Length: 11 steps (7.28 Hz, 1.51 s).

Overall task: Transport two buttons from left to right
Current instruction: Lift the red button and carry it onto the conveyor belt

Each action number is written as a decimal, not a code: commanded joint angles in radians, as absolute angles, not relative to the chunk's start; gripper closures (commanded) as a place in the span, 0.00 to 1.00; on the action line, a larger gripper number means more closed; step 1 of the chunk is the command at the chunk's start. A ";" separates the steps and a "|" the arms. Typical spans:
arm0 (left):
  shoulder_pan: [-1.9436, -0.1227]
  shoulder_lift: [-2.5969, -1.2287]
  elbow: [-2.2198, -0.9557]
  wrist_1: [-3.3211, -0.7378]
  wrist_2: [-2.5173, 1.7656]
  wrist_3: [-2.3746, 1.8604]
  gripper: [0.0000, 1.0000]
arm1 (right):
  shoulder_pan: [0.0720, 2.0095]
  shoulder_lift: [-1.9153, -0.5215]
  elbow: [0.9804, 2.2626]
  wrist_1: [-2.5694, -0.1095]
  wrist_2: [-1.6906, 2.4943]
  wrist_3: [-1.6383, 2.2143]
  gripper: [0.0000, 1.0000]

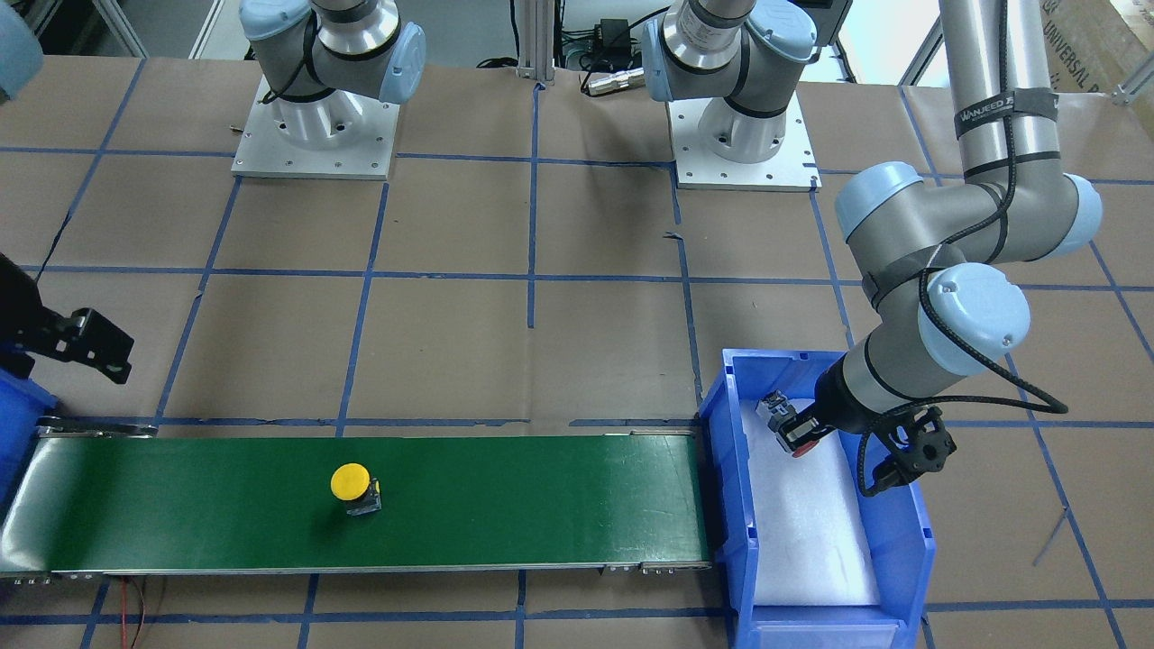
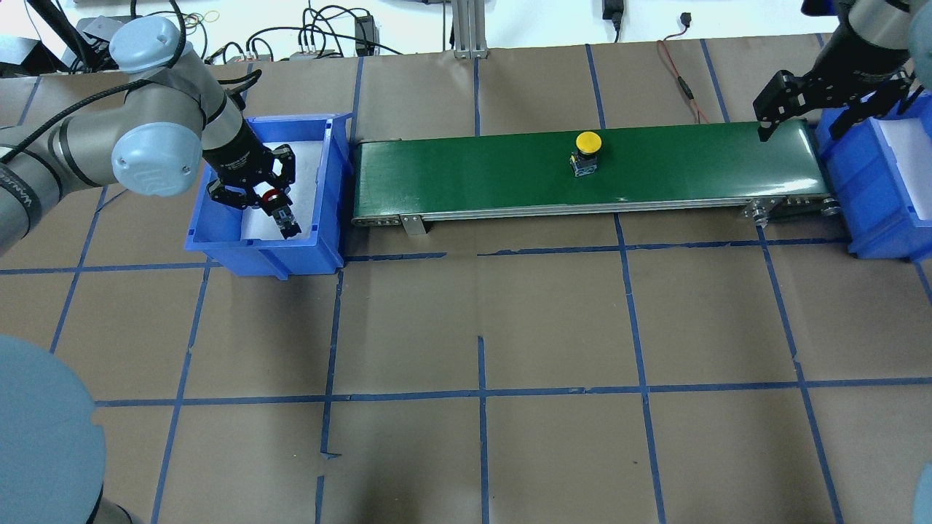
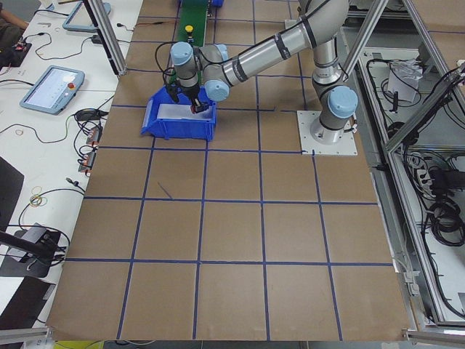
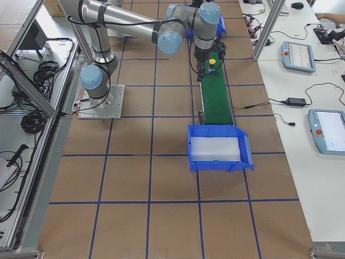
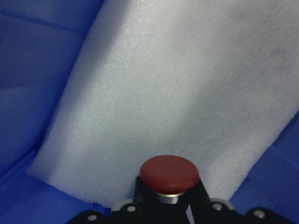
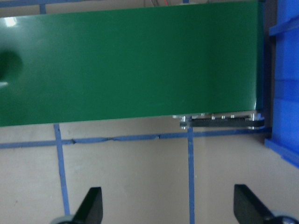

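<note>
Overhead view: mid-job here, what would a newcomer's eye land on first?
The round yellow-capped push-button, standing alone midway along the green conveyor belt, stands out most. Next comes the left tool, shut on the round red-capped push-button over the white foam in the blue plastic bin at the belt's left end. The right tool hangs open at the belt's other end.

The brown-papered table (image 2: 553, 320), gridded with blue tape, carries a green conveyor belt (image 2: 473, 175), a blue left-end bin (image 2: 262, 255), a blue right-end bin (image 2: 874, 233) and two metal base plates (image 1: 361, 158).
</note>
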<state>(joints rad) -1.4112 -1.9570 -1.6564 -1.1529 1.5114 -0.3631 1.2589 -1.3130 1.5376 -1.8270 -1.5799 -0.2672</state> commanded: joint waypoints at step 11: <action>-1.632 -2.012 -1.420 -1.200 1.545 -0.515 0.82 | 1.256 -1.129 1.499 -2.031 -1.536 -0.537 0.00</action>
